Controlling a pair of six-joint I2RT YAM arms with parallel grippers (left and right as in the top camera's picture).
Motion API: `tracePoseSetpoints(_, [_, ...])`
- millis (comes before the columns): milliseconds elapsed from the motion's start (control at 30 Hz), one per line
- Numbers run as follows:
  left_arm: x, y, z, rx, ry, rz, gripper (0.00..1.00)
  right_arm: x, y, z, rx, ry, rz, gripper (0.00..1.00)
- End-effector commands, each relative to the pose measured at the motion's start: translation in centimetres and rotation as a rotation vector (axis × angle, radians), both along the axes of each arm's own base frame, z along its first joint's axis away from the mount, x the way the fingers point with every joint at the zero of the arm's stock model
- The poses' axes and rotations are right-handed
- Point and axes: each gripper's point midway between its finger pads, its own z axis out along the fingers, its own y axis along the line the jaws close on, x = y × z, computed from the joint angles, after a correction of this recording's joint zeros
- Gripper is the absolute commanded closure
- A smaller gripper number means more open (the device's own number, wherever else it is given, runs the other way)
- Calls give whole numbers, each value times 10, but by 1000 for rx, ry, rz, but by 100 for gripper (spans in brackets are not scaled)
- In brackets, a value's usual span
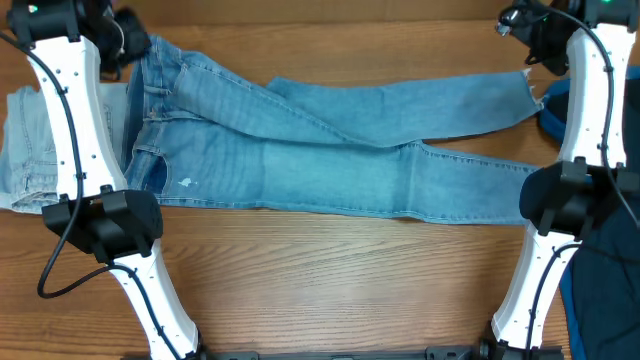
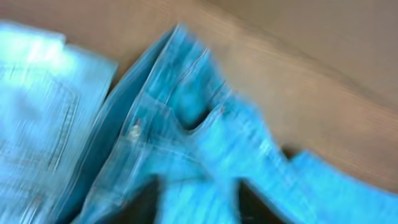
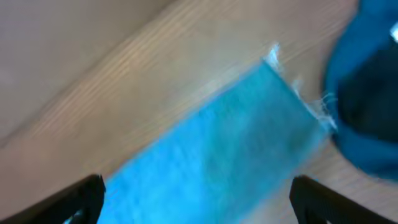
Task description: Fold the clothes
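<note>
From above, I see the jeans (image 1: 330, 160) spread across the table (image 1: 330, 290), waist toward 9 o'clock and both legs running toward 3 o'clock. The far leg lies at a slant over the near one, and its frayed hem (image 1: 520, 85) ends at about 2 o'clock. A paler folded pair of jeans (image 1: 30, 150) sits at the 9 o'clock edge, just beside the waist. A deep-blue top (image 1: 555, 110) lies at the 3 o'clock edge, near the frayed hem.

My left gripper (image 1: 128, 45) hangs over the waist at about 10 o'clock. Its wrist view is blurred: the waistband (image 2: 161, 106) and a button (image 2: 134, 130) show, but I cannot tell whether the jaws are clamped or released.

My right gripper (image 1: 527, 40) is at 2 o'clock above the hem. In its wrist view the fingers (image 3: 81, 199) stand wide apart, released, with the leg (image 3: 217, 149) below them.
</note>
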Motion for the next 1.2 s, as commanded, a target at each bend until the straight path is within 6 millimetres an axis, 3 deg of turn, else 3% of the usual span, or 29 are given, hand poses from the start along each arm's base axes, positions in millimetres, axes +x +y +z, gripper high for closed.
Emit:
tracePoseSetpoints(0, [-21,0,-5,25,88,23,96,-24,-3,38,-16,-6,-13,8])
tracePoseSetpoints(133, [-52,-3,2,37,169,42,96,-55,3,51,-3,59,-14,14])
tracePoseSetpoints(200, [-65,-8,17,41,168,52,96,-58,4,62,2,35,-23,21])
tracePoseSetpoints(400, [-101,-60,96,71,-12,-52,96,-89,28,133,63,-111,17,26])
tracePoseSetpoints(467, [-124,-79,112,75,-35,-88,96,-118,33,146,51,-96,40,26])
tracePoseSetpoints(533, [-155,-88,112,90,-6,-79,96,-157,35,141,35,-25,31,25])
tracePoseSetpoints(600, [-185,-80,95,152,68,-7,96,-201,27,120,-20,86,-33,22])
tracePoseSetpoints(700, [-212,-57,57,255,192,92,96,-237,22,80,-55,221,-71,26])
tracePoseSetpoints(733, [-213,-55,40,264,225,92,96,-244,24,53,-44,276,-67,37])
tracePoseSetpoints(833, [-197,-50,-15,273,261,81,96,-244,25,-8,-26,356,-60,92])
tracePoseSetpoints(867, [-192,-47,-31,272,259,85,96,-244,29,-24,-4,367,-54,96])
tracePoseSetpoints(1000, [-180,-38,-80,233,253,31,96,-247,31,-74,7,386,-47,96])
tracePoseSetpoints(1167, [-174,-18,-137,216,231,94,96,-226,26,-92,-24,298,-8,96])
